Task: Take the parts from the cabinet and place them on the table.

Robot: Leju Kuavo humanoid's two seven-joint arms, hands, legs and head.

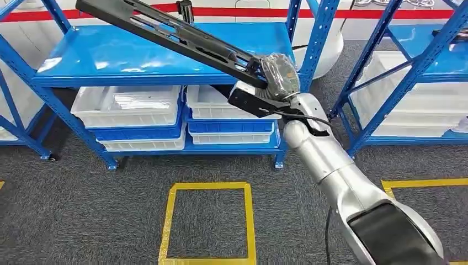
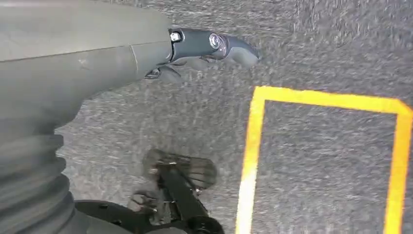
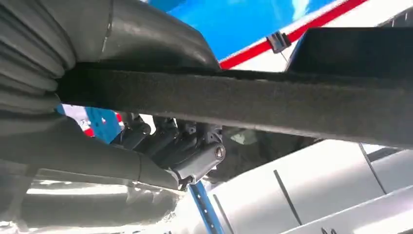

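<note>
Right hand (image 1: 276, 77), grey-covered, on the silver right arm (image 1: 336, 171), grips one end of a long flat black slotted part (image 1: 165, 30). Part runs up and away to the rack's far left, tilted, its free end past the far-left area of the top shelf, whole length above the shelf surface, not resting on it. In the right wrist view the dark fingers (image 3: 165, 141) curl under the black part (image 3: 243, 100), thumb on the other side, closed around it.

Blue metal rack (image 1: 160, 74): glossy blue top shelf, front edge just beside the hand. Lower shelf under it holds white plastic bins (image 1: 129, 105) stacked on blue plastic bins (image 1: 138, 132), side by side, filling it edge to edge. Second blue rack (image 1: 408, 77) to the right with white bins, an open gap of grey carpet (image 1: 83, 210) between the two racks' legs.

Floor in front of the rack: yellow tape square (image 1: 207, 223) on carpet, another yellow tape line at the right edge.

Left hand (image 2: 204, 48) hangs over the carpet near the corner of a yellow tape square (image 2: 326, 161), holding nothing, fingers apart and loosely extended.
</note>
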